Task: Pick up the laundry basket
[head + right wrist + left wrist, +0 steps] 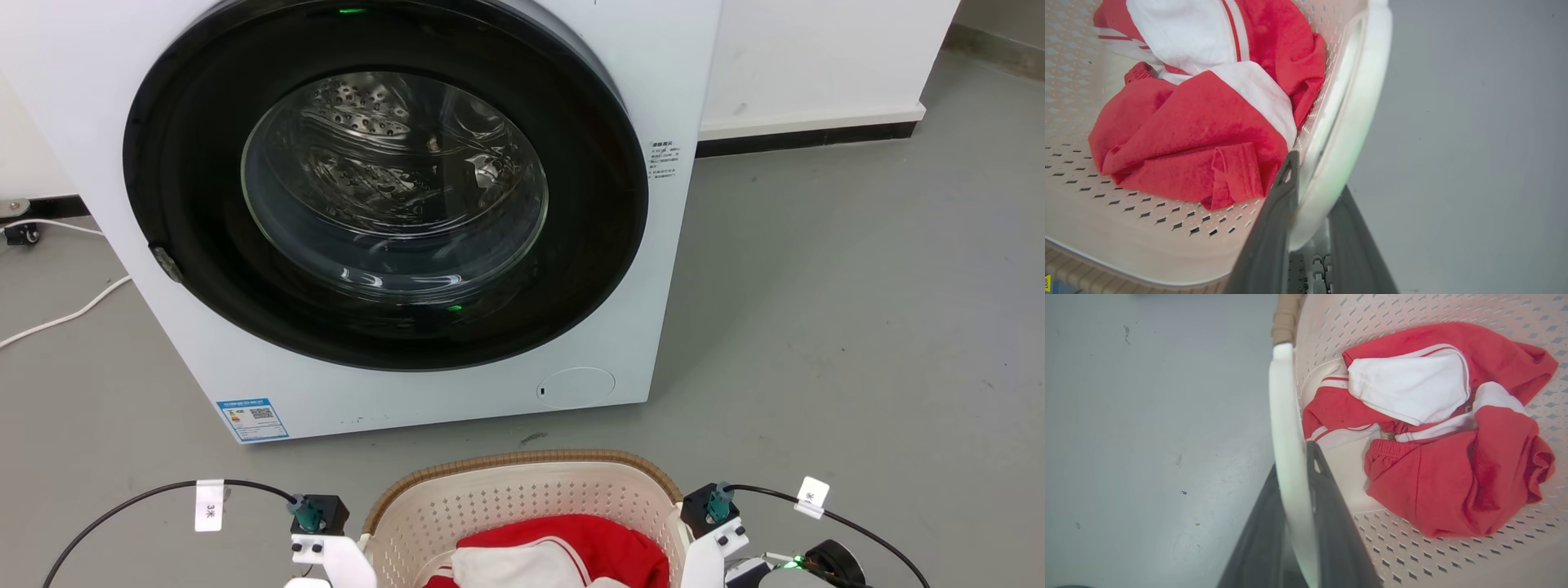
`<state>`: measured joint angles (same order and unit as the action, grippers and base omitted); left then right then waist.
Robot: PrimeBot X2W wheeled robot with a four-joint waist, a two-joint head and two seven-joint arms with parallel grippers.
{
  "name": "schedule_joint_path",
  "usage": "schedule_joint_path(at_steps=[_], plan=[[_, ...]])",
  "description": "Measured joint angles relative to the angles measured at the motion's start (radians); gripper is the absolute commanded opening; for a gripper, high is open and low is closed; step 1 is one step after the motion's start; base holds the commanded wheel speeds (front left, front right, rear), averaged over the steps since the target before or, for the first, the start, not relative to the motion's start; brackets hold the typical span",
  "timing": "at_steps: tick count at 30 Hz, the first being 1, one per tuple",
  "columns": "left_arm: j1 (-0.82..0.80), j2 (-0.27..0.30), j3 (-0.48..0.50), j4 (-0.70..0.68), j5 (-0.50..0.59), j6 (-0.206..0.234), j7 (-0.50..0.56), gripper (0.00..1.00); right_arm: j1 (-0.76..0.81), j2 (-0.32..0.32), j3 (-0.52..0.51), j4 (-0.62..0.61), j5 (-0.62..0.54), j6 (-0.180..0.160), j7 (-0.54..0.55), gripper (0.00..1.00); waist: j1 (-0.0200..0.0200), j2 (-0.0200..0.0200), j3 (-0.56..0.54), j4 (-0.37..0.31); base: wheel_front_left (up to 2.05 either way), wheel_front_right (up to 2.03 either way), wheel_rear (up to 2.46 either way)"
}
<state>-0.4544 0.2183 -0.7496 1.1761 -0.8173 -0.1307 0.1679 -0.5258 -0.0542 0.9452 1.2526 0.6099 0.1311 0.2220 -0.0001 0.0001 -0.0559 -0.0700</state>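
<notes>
Fingers of the left tool [1292, 457] point down beside the laundry basket [522, 461], one dark finger on each side of its white left handle [1286, 408], pinched tight on it. The right tool [1318, 171] mirrors this, clamped across the right handle [1367, 81]. Between the two tools is the cream perforated plastic tub with a brown woven-look rim, holding a crumpled red and white garment [1453, 477]. Beyond the fingertips lies smooth grey floor [1147, 416]. Ahead of both tools stands a white washing machine [392, 204] with a round glass door.
</notes>
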Motion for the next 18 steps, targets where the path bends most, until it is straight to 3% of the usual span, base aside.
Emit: schedule_joint_path(at_steps=[18], plan=[[-0.002, 0.013, -0.078, -0.001, -0.084, 0.0, 0.014, 0.0, 0.001, -0.01, 0.081, -0.003, 0.09, 0.0, 0.016, 0.0, 0.0002, 0.0, -0.001, -0.001, 0.0, 0.0, 0.0]])
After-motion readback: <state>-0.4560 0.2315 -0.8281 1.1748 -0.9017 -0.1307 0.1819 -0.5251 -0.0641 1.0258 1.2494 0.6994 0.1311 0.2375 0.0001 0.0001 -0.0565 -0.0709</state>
